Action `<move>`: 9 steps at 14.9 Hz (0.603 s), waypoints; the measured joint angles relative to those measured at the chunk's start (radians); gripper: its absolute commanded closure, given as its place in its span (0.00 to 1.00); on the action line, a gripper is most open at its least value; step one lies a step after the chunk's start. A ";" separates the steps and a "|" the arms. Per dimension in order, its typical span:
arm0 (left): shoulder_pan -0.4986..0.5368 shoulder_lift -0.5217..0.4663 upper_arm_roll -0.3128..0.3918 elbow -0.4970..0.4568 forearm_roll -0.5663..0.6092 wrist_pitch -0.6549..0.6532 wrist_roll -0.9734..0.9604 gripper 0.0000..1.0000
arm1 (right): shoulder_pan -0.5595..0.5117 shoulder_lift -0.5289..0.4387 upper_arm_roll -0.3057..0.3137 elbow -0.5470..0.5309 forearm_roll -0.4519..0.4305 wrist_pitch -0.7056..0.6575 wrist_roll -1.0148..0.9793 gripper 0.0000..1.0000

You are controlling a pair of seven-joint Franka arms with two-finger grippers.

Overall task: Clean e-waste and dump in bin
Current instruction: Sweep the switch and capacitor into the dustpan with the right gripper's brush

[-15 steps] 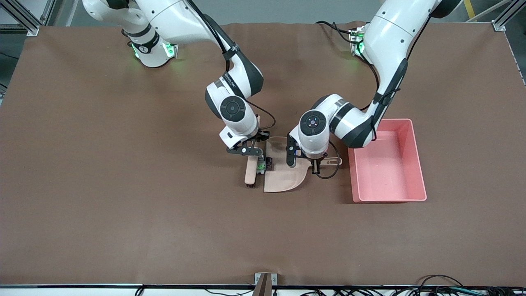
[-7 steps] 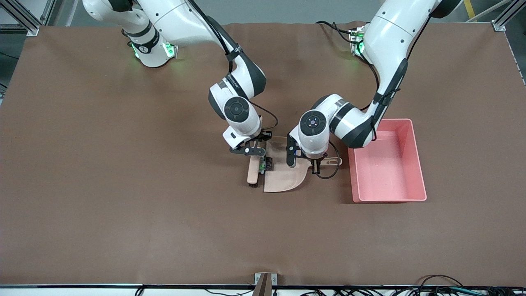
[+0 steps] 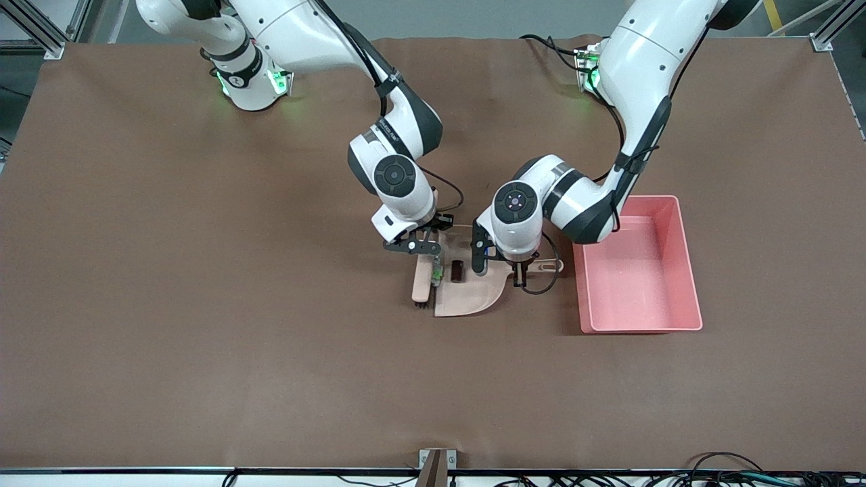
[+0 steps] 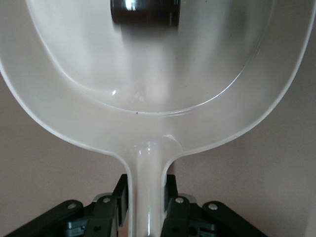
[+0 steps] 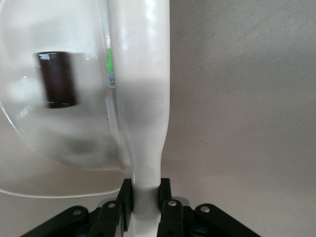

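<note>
**Sweep Nearly Done, Spill Risk Remained**

The bin (image 3: pixel 639 267) sat beside the dustpan (image 3: pixel 470 291), toward the left arm's end. The left gripper (image 3: pixel 519 274) clamped the dustpan's handle; the right gripper (image 3: pixel 427 251) clamped the brush (image 3: pixel 422 284). The dark block (image 3: pixel 457 271) lay inside the pan, the green-tipped piece (image 3: pixel 437 274) at its lip. A hasty tilt might have shed both.

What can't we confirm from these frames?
- Green-and-white component: front view, tiny at the dustpan lip against the brush; on the pan or not, unclear. Right wrist view, the brush hides most of it.
- Dark block: left wrist view, cut off by the frame edge.
- Pink bin: one corner hidden by the left arm.
</note>
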 measured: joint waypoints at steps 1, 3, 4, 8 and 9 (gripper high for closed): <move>0.000 0.000 0.000 0.000 0.000 0.000 0.000 0.89 | 0.003 0.004 0.001 0.005 0.000 0.000 0.007 1.00; 0.000 0.000 0.000 0.000 0.000 0.000 0.000 0.89 | 0.009 0.015 0.003 0.021 0.000 0.000 0.021 1.00; 0.000 0.000 0.000 0.000 0.000 0.000 0.000 0.89 | 0.011 0.019 0.007 0.028 0.000 0.000 0.031 1.00; 0.000 0.000 0.000 0.001 0.000 -0.001 0.000 0.89 | 0.018 0.038 0.015 0.053 0.000 0.000 0.053 1.00; 0.000 0.000 0.000 0.001 0.000 -0.001 0.000 0.89 | 0.022 0.045 0.016 0.059 0.001 0.001 0.056 1.00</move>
